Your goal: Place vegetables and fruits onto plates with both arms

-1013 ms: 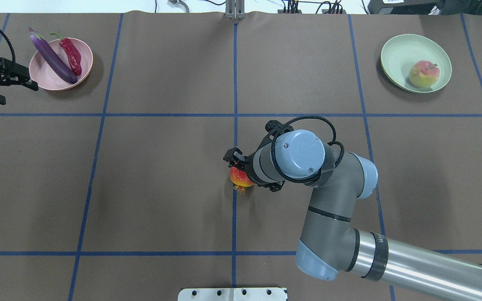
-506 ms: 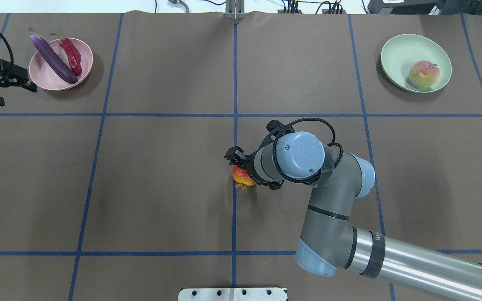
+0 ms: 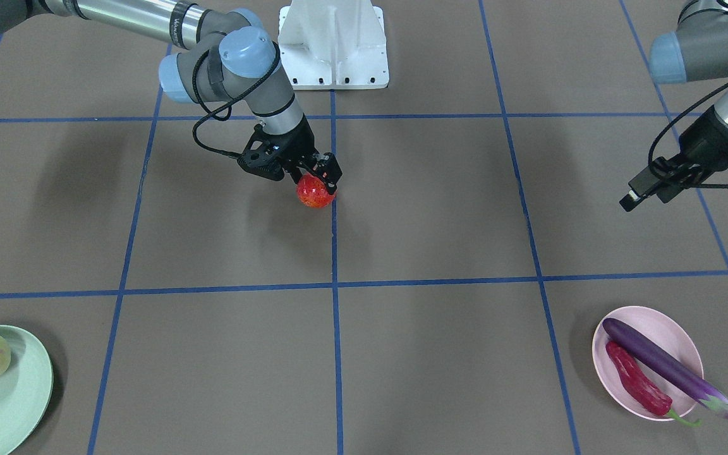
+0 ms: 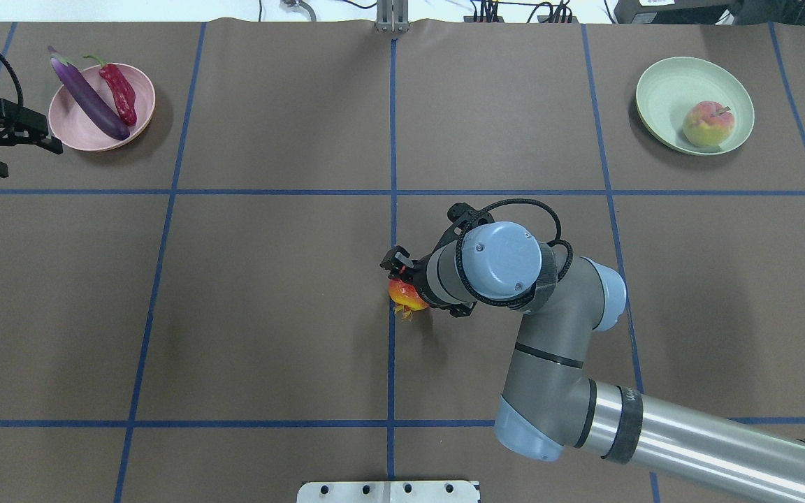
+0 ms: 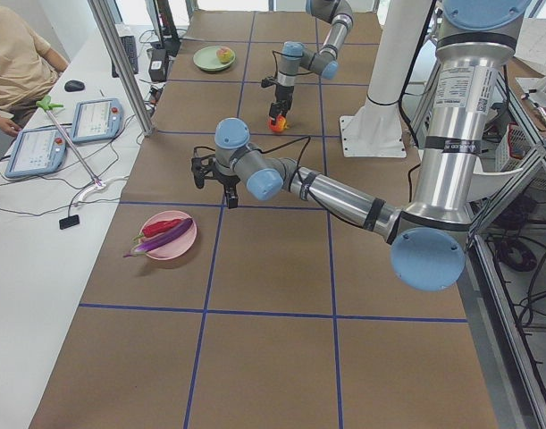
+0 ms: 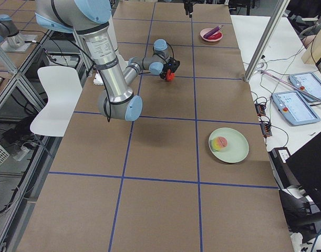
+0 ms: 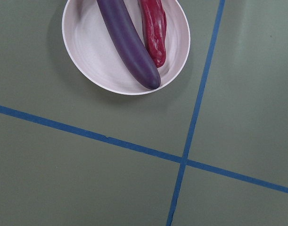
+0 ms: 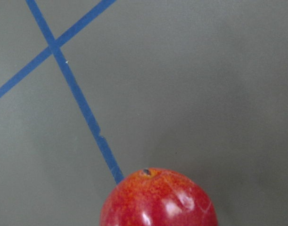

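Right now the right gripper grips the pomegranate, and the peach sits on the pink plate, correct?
No: the overhead view shows the peach on the mint green plate. The right gripper is still closing around the pomegranate.

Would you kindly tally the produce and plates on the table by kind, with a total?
Vegetables: 2, the eggplant and the chili pepper.
Fruits: 2, the peach and the pomegranate.
Plates: 2, the pink plate and the green plate.
Total: 6.
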Controlling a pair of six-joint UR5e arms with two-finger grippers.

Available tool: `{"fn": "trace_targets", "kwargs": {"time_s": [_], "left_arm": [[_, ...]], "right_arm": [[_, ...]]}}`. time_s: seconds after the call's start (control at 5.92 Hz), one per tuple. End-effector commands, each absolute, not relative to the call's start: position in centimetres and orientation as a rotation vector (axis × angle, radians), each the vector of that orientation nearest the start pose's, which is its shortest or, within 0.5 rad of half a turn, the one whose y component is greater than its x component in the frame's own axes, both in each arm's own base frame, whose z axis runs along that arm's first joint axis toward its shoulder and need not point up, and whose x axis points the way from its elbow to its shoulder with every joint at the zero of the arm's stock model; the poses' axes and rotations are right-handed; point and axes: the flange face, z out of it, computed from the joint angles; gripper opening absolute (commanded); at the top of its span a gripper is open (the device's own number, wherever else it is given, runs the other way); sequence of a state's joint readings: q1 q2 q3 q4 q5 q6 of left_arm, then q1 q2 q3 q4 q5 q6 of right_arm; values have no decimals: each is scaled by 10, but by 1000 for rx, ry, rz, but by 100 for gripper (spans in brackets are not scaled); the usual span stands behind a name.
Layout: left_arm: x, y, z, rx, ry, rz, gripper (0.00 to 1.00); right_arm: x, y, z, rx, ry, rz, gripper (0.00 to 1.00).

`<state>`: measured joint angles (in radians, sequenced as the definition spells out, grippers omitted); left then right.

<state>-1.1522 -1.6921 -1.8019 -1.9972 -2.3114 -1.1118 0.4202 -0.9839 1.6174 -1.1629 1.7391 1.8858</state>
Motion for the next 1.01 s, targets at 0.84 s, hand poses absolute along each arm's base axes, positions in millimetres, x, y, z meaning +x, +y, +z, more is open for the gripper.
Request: {"fn": "trace_targets", "kwargs": {"time_s": [0.84], "left_arm": [[157,-512,422,60,1037,-334,100]], "right_arm": [[-354,-671,384,132,-806,514,0]]}}
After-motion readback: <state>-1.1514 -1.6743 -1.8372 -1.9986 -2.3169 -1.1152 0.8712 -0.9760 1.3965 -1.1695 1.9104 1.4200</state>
